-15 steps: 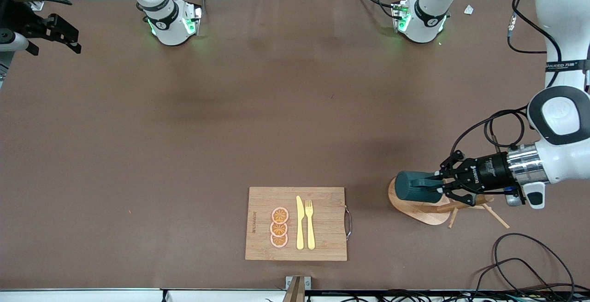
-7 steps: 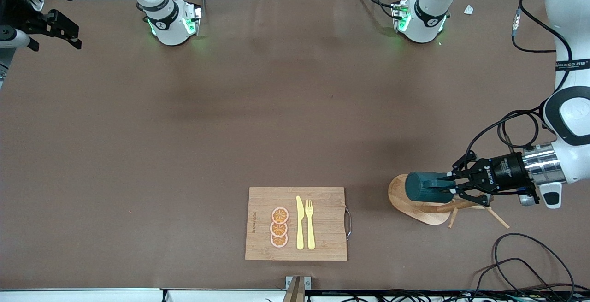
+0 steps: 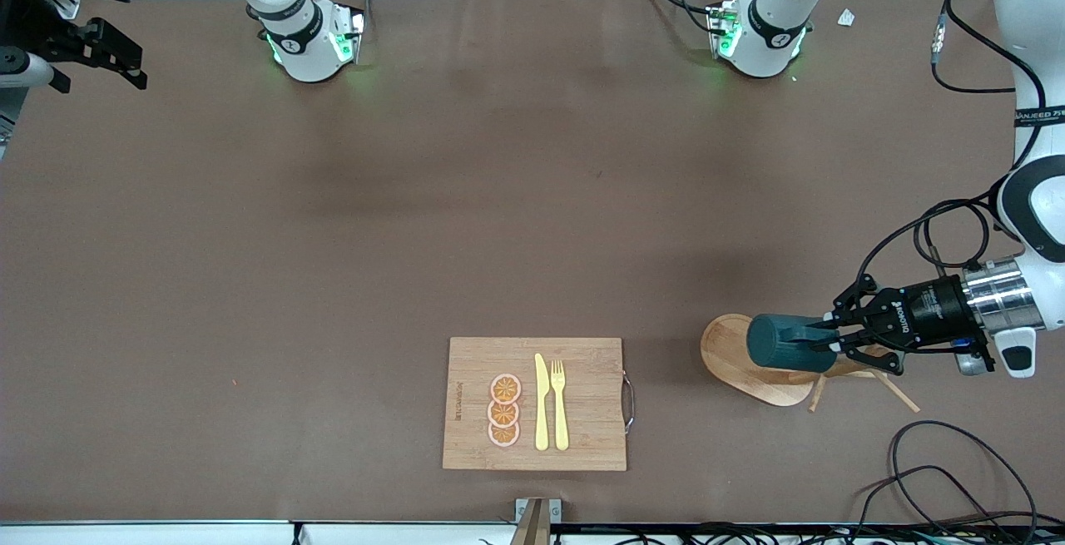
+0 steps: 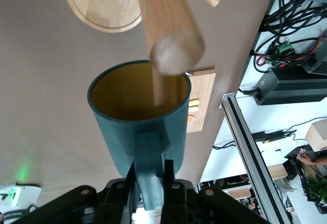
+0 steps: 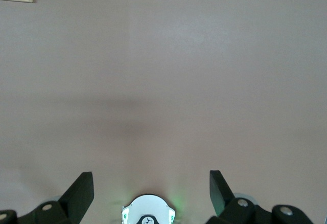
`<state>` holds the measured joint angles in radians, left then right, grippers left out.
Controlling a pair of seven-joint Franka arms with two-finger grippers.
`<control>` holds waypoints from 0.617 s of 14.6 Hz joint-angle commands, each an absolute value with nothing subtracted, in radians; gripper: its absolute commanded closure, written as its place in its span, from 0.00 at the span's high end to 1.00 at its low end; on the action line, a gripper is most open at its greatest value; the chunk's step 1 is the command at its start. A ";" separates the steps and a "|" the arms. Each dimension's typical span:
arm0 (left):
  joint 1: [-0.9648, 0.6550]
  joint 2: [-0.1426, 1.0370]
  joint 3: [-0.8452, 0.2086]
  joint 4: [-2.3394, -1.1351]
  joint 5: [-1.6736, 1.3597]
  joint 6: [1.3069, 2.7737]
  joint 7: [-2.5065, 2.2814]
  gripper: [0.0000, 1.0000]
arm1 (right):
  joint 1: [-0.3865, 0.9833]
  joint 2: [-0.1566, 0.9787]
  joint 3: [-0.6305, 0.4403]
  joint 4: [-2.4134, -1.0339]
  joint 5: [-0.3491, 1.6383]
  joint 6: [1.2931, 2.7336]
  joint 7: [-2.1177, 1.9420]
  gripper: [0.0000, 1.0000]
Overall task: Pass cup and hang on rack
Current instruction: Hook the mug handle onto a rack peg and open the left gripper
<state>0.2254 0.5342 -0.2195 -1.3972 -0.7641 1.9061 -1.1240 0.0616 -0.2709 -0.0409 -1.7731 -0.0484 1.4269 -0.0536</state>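
**Brown table, cup held at the rack**

Brown matte cloth covers our table. Our left gripper point(image 3: 834, 339) is clamped on the handle of the cup point(image 3: 782, 344), a smooth teal cylinder with a mustard inside, held on its side over the rack point(image 3: 753, 370), a pale wooden tree with a dished oval base and a thick round post. We judge the pass done; hanging remains. Well away from the rack, our right gripper point(image 5: 152, 193) waits, jaws apart

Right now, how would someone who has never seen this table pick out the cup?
Find the wooden rack toward the left arm's end of the table. Just above it, the left gripper holds the cup sideways by its handle. It is dark teal with a yellow inside.
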 commanded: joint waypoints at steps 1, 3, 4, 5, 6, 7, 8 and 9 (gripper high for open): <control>0.258 0.546 -0.229 -1.391 -0.784 1.888 -1.051 0.00 | 0.061 -0.262 -0.048 -1.756 -0.038 1.420 -0.044 1.00; 0.261 0.548 -0.230 -1.391 -0.785 1.879 -1.045 0.01 | 0.060 -0.262 -0.049 -1.763 -0.038 1.417 -0.046 1.00; 0.261 0.549 -0.230 -1.391 -0.787 1.879 -1.042 0.01 | 0.060 -0.262 -0.049 -1.764 -0.038 1.414 -0.046 1.00; 0.255 0.551 -0.227 -1.391 -0.793 1.879 -1.042 0.01 | 0.060 -0.262 -0.049 -1.763 -0.038 1.407 -0.048 1.00; 0.256 0.560 -0.227 -1.390 -0.795 1.879 -1.040 0.01 | 0.057 -0.262 -0.051 -1.763 -0.038 1.404 -0.048 1.00; 0.256 0.560 -0.227 -1.391 -0.796 1.879 -1.037 0.01 | 0.052 -0.264 -0.051 -1.761 -0.038 1.394 -0.049 1.00; 0.256 0.561 -0.229 -1.390 -0.796 1.879 -1.035 0.01 | 0.043 -0.264 -0.051 -1.761 -0.038 1.390 -0.051 1.00; 0.258 0.561 -0.229 -1.390 -0.798 1.879 -1.035 0.01 | 0.034 -0.264 -0.051 -1.761 -0.038 1.387 -0.052 1.00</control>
